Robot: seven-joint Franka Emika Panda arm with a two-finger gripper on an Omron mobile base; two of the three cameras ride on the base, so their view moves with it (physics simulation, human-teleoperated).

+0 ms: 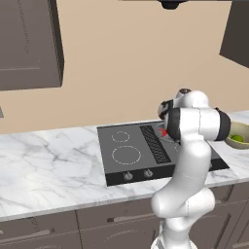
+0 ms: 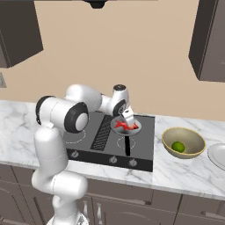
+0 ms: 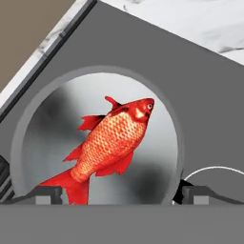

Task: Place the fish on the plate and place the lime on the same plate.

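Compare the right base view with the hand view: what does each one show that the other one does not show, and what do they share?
Right base view alone: the lime lying inside the tan bowl, the edge of the plate at the far right on the marble counter, the cooktop knobs, and the arm.
Hand view alone: the fish's scales and eye up close, and the two dark fingers standing wide apart, on either side of its tail.
Both share: the fish lying in the pan on the cooktop, with the open gripper above it.
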